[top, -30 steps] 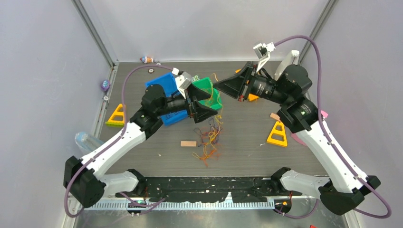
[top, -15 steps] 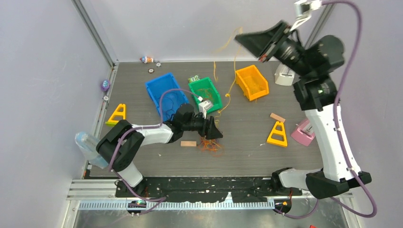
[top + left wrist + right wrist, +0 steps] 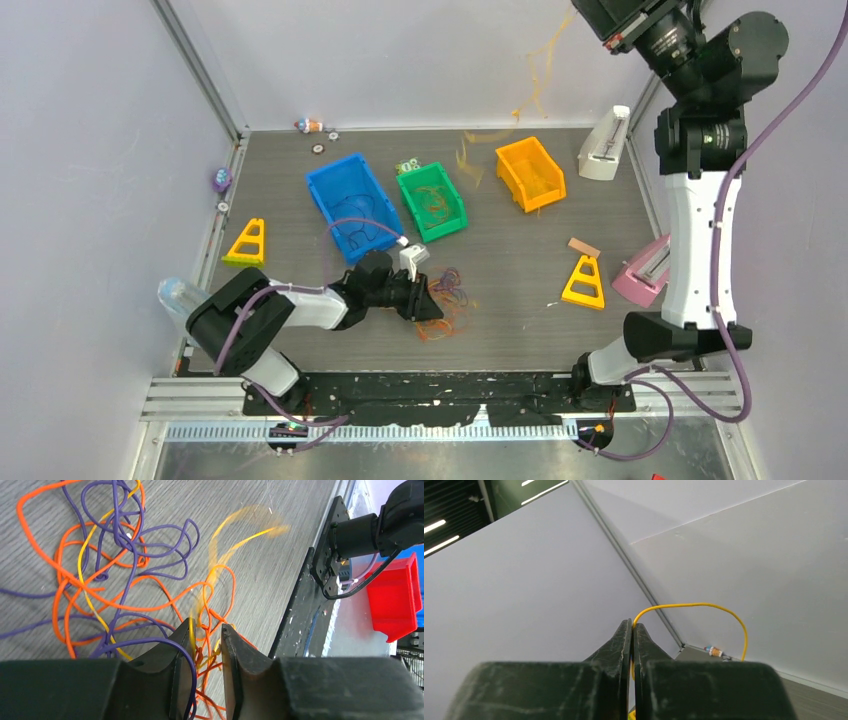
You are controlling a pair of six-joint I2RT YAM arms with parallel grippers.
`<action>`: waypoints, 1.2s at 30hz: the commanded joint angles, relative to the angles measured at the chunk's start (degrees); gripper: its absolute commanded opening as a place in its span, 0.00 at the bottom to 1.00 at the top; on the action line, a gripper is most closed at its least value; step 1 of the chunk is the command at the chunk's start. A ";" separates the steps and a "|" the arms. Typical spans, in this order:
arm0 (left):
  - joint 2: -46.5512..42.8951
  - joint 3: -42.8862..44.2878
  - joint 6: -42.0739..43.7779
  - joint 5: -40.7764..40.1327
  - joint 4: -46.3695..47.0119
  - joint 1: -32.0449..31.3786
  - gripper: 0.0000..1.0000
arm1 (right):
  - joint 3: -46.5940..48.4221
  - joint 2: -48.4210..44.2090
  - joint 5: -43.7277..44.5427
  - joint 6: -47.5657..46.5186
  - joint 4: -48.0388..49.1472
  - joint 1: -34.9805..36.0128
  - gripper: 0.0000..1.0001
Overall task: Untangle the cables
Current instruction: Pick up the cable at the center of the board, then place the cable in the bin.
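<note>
The cables [image 3: 452, 300] lie as a loose tangle of orange, yellow and purple strands [image 3: 115, 575] on the grey table. My left gripper [image 3: 432, 308] is low at the tangle's left edge. Its jaws [image 3: 206, 626] stand a narrow gap apart, with orange and yellow strands running loosely between them. My right arm is raised high at the back right, with its fingers past the top edge of the top view. The right gripper [image 3: 632, 622] is shut on one yellow cable [image 3: 694, 604], which hangs down as a blurred line [image 3: 540, 70] toward the bins.
A blue bin [image 3: 345, 190], a green bin [image 3: 445, 185] with strands in it and an orange bin [image 3: 530, 172] stand at the back. Yellow triangular stands [image 3: 247, 243] [image 3: 583, 283], a wood block [image 3: 583, 247], a pink object [image 3: 648, 270] and a white object [image 3: 605, 145] lie around.
My left arm dropped from the bins to the table and its jaws narrowed around the tangle. My right arm swung up and back, lifting the yellow cable.
</note>
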 commanded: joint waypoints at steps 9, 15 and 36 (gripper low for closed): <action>-15.12 -3.03 4.06 -6.23 -12.02 -0.21 0.19 | 6.79 4.17 -0.54 3.77 0.73 -10.51 0.05; -21.08 5.27 8.07 -7.13 -25.35 -0.21 0.00 | -1.58 5.10 0.77 1.88 2.05 -11.56 0.05; -26.92 15.30 13.22 -10.13 -38.58 -0.21 0.00 | -11.95 16.00 2.08 4.25 10.21 -11.84 0.05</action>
